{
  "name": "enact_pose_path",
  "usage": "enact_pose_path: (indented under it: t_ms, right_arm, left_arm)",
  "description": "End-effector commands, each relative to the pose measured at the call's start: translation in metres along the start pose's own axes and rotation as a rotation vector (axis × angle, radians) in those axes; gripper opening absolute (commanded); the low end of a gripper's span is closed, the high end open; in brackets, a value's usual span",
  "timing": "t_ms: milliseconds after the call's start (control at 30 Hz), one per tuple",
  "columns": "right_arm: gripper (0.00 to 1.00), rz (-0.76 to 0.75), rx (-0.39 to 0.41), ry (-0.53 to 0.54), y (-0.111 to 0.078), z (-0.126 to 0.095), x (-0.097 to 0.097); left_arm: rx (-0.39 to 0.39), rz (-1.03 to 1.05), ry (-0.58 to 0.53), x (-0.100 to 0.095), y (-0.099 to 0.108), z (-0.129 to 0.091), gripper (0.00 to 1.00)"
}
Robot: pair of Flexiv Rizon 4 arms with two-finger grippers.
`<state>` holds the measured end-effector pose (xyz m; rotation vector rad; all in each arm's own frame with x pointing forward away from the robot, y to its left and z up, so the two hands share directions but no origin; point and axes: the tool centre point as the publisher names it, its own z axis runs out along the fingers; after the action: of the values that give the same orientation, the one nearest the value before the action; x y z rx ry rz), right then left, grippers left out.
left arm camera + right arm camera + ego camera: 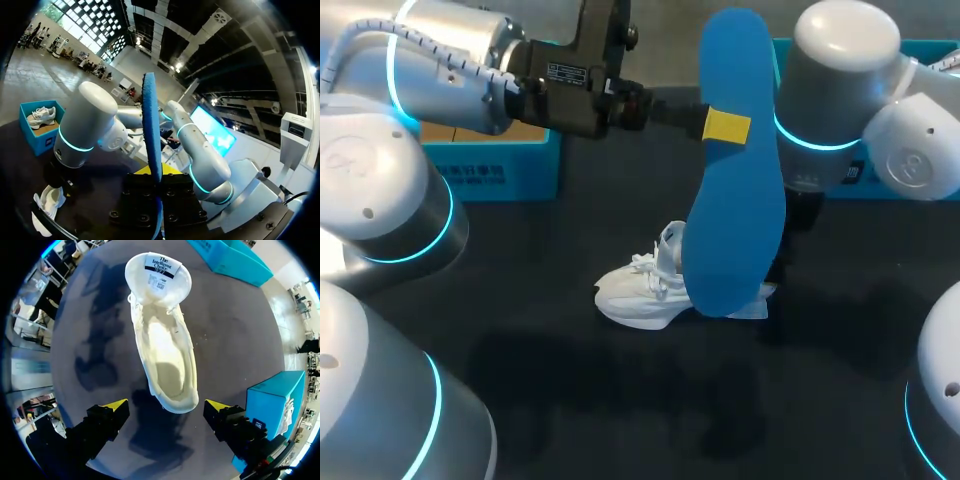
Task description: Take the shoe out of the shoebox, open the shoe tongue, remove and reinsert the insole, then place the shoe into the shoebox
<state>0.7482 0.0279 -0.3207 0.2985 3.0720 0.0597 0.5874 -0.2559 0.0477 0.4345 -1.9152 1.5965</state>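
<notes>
A long blue insole (735, 170) hangs upright over the table, with my left gripper (720, 126) shut on its middle; one yellow fingertip (727, 127) shows on its face. In the left wrist view the insole (151, 130) stands edge-on between the fingers. Below it the white shoe (640, 292) rests on the dark table. In the right wrist view the shoe (162, 340) has its tongue folded open and its inside bare. My right gripper (165, 406) hovers open just above the heel, one finger on each side. In the head view that gripper is hidden behind the insole.
A blue shoebox (500, 170) stands at the back left. A second blue box (932, 48) sits at the back right behind my right arm (840, 90); it holds another white shoe (41, 116). Dark table stretches in front of the shoe.
</notes>
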Motion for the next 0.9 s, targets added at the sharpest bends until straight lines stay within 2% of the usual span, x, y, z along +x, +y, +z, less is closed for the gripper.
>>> enact_pose_path:
  t_ms: [33, 367, 433, 633, 867, 900]
  right_arm:
    - [1.0, 0.0, 0.0, -0.004, -0.001, 0.0, 0.001]
    - [1.0, -0.06, 0.006, -0.009, 0.026, -0.006, -0.024]
    - [1.0, -0.088, 0.015, -0.018, 0.04, -0.005, -0.037]
    - [1.0, -0.123, 0.025, -0.018, 0.065, 0.005, -0.055]
    - [1.0, -0.162, 0.039, 0.002, 0.082, 0.018, -0.061]
    - [1.0, -0.175, 0.034, 0.017, 0.087, 0.025, -0.062]
  left_arm:
    - [0.001, 0.0, 0.0, 0.0, 0.001, 0.0, 0.0]
    - [0.001, 0.0, 0.0, 0.0, 0.001, 0.0, 0.0]
    - [0.001, 0.0, 0.0, 0.0, 0.001, 0.0, 0.0]
    - [0.001, 0.0, 0.0, 0.0, 0.001, 0.0, 0.0]
    - [0.001, 0.0, 0.0, 0.0, 0.001, 0.0, 0.0]
    - [0.001, 0.0, 0.0, 0.0, 0.001, 0.0, 0.0]
